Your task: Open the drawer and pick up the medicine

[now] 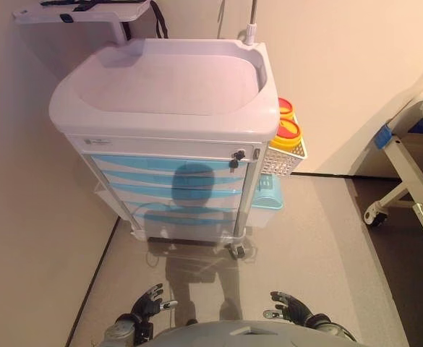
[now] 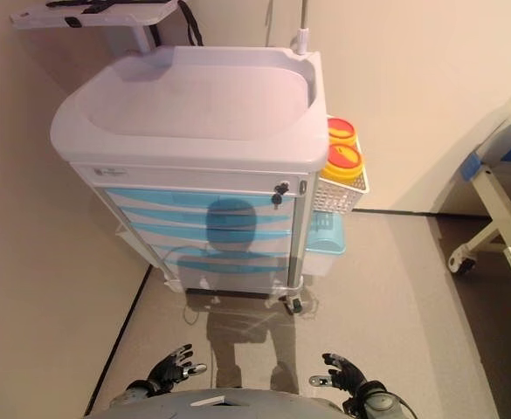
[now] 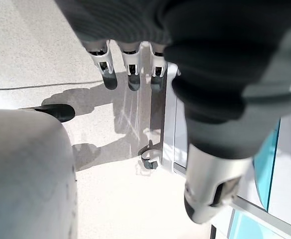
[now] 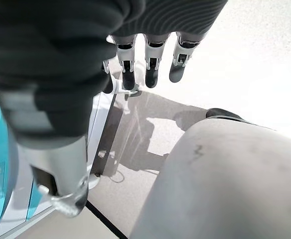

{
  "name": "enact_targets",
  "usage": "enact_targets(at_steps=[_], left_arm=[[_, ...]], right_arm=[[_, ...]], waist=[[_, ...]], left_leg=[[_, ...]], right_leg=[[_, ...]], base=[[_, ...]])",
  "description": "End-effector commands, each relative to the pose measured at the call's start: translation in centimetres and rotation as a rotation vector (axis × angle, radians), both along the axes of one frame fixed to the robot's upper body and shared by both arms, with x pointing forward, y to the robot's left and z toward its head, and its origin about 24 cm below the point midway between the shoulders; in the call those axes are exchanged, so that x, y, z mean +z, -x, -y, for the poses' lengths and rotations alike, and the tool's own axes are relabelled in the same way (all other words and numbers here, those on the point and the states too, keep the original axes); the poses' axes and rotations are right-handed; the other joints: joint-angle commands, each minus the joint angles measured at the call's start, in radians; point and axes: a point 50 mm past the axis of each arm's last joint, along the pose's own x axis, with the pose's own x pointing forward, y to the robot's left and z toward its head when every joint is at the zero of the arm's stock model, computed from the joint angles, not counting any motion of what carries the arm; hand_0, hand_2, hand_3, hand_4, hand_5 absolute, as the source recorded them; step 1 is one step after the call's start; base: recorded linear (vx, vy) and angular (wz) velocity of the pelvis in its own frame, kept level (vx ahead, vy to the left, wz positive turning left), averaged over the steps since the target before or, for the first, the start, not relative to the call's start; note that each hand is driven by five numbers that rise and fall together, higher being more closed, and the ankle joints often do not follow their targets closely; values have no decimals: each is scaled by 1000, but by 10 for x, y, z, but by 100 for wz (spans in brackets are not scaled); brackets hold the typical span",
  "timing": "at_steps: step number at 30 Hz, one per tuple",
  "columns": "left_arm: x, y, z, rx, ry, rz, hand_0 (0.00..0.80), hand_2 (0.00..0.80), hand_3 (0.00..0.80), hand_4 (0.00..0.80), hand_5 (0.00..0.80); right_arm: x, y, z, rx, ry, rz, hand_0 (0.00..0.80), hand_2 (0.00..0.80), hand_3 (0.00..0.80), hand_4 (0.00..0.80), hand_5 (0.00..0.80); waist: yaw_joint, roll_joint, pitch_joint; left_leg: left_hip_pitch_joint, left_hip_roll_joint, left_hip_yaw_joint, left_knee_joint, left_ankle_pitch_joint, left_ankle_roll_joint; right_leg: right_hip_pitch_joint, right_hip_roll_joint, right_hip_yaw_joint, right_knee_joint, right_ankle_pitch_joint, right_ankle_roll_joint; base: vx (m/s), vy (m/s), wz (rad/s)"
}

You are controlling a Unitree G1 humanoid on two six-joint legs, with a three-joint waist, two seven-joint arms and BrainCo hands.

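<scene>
Ahead of you, at 12 o'clock, stands one medical cart [image 1: 169, 94] with a wide grey top, and every drawer of it is closed, so I judge the task has not started yet. You have all the steps left: reach to a drawer, pull it open, find the medicine, take it. The medicine itself is not visible in any view; most probably it lies inside one of the drawers, but which one I cannot tell.

Counting from big to small: one cart; at 2 to 3 o'clock one bed frame [image 1: 412, 173] on wheels, seen only in part; at 11 o'clock behind the cart one grey shelf [image 1: 81, 11]. The cart front shows five blue drawers [image 1: 169, 182], stacked, with one key lock [image 1: 236, 155] just above them on the right side. On the cart's right flank hangs one white basket [image 1: 283, 160] with two yellow containers [image 1: 286, 134] with red lids in it, and one light blue bin [image 1: 270, 192] sits below the basket.

Your left hand [image 1: 150, 303] is low at 7 o'clock and your right hand [image 1: 291, 306] low at 5 o'clock, both well apart from the cart. Both have their fingers relaxed and spread, holding nothing.
</scene>
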Motion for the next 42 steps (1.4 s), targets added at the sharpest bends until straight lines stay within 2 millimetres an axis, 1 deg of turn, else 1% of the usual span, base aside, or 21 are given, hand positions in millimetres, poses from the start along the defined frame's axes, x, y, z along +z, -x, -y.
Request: enact_targets(at_steps=[1,9,10,12,13,14,16,17,19,21,22,23,25,28,29,31,32,34,37,41,42], left_arm=[[1,-13,5,54,29,18,0,0,0,0,0],[5,-18,-9,255,45,68,0,0,0,0,0],[7,-23,-13,292,62,93,0,0,0,0,0],[11,-30,-17,310,63,135,0,0,0,0,0],[9,-29,-18,344,90,84,0,0,0,0,0],[15,-37,-22,332,71,166,0,0,0,0,0],[23,-52,-29,354,75,240,0,0,0,0,0],[28,-62,-31,376,86,287,0,0,0,0,0],[36,-80,-29,393,103,334,0,0,0,0,0],[44,-96,-24,355,101,383,0,0,0,0,0],[53,-110,-21,341,99,438,0,0,0,0,0],[56,-114,-21,340,100,451,0,0,0,0,0],[71,-134,-23,383,143,529,0,0,0,0,0],[96,-156,-34,478,277,669,0,0,0,0,0],[100,-158,-35,488,302,693,0,0,0,0,0],[124,-176,-42,525,374,804,0,0,0,0,0],[128,-179,-43,528,386,827,0,0,0,0,0],[144,-190,-45,546,451,907,0,0,0,0,0],[174,-210,-43,589,651,1056,0,0,0,0,0],[211,-231,-47,612,789,1195,0,0,0,0,0],[227,-239,-50,616,846,1254,0,0,0,0,0]], right_arm=[[1,-12,-7,27,-9,22,0,0,0,0,0],[3,-18,-4,112,11,20,0,0,0,0,0],[5,-23,-3,118,18,37,0,0,0,0,0],[8,-31,-4,99,13,74,0,0,0,0,0],[11,-39,-5,88,10,107,0,0,0,0,0],[15,-51,-8,71,1,154,0,0,0,0,0],[22,-67,-11,49,-12,217,0,0,0,0,0],[27,-76,-14,48,-18,256,0,0,0,0,0],[33,-89,-19,39,-23,304,0,0,0,0,0],[39,-100,-19,26,-12,343,0,0,0,0,0],[44,-108,-16,7,-1,365,0,0,0,0,0],[45,-110,-15,3,4,370,0,0,0,0,0],[52,-119,-7,-4,33,397,0,0,0,0,0],[58,-124,7,-23,63,412,0,0,0,0,0],[59,-124,8,-29,66,413,0,0,0,0,0],[61,-124,14,-38,72,422,0,0,0,0,0],[61,-124,15,-44,71,421,0,0,0,0,0],[60,-121,17,-55,69,410,0,0,0,0,0],[57,-115,18,-33,68,394,0,0,0,0,0],[56,-114,13,-16,49,401,0,0,0,0,0],[57,-114,10,-6,41,405,0,0,0,0,0]], waist=[[6,-17,-5],[14,-21,39],[18,-22,57],[27,-27,82],[32,-29,105],[40,-33,139],[47,-39,192],[46,-41,224],[44,-45,262],[39,-46,279],[32,-43,291],[30,-42,291],[14,-37,312],[-8,-38,338],[-10,-39,341],[-24,-47,360],[-27,-49,362],[-38,-54,372],[-61,-59,384],[-82,-73,392],[-90,-80,394]], left_leg=[[0,-41,16,3,-74,19],[-32,-50,10,37,-81,31],[-57,-51,7,52,-80,33],[-104,-52,3,75,-78,40],[-134,-52,0,90,-74,44],[-174,-52,-3,110,-69,50],[-226,-50,2,144,-64,54],[-265,-47,12,171,-59,56],[-338,-46,30,222,-53,59],[-408,-49,43,270,-52,62],[-452,-50,52,303,-55,63],[-466,-50,55,315,-57,63],[-519,-44,71,360,-67,63],[-571,-37,86,420,-91,64],[-578,-36,88,427,-95,64],[-622,-27,104,469,-111,65],[-631,-25,107,477,-114,65],[-653,-21,113,501,-125,66],[-673,-20,115,527,-141,70],[-688,-12,127,553,-158,70],[-695,-9,129,566,-166,69]], right_leg=[[-35,-29,-22,13,54,74],[-67,-37,-11,46,49,69],[-93,-42,-9,67,46,67],[-145,-47,-10,108,40,64],[-183,-49,-13,138,39,62],[-229,-53,-16,176,36,60],[-290,-57,-18,226,35,59],[-334,-61,-18,260,37,58],[-408,-65,-12,308,40,57],[-476,-64,-1,345,43,52],[-519,-61,5,366,44,48],[-533,-61,7,373,43,48],[-590,-54,16,407,39,40],[-639,-51,28,434,38,33],[-645,-51,30,436,38,33],[-686,-47,36,459,41,30],[-694,-47,36,463,41,30],[-716,-44,44,480,40,29],[-739,-28,69,503,36,23],[-750,-17,81,512,33,20],[-755,-12,85,521,29,17]], base=[[62,19,2],[41,58,0],[-63,61,1],[-154,19,3],[-255,-14,13],[-282,-38,22],[-223,-39,24],[-167,9,21],[-150,39,17],[-126,67,-4],[-102,74,-20],[-119,105,-19],[-95,128,-17],[-53,107,-28],[-74,78,-27],[-79,55,-25],[-48,28,-28],[-28,25,-25],[1,20,-25],[9,-29,-17],[20,-48,-12]])
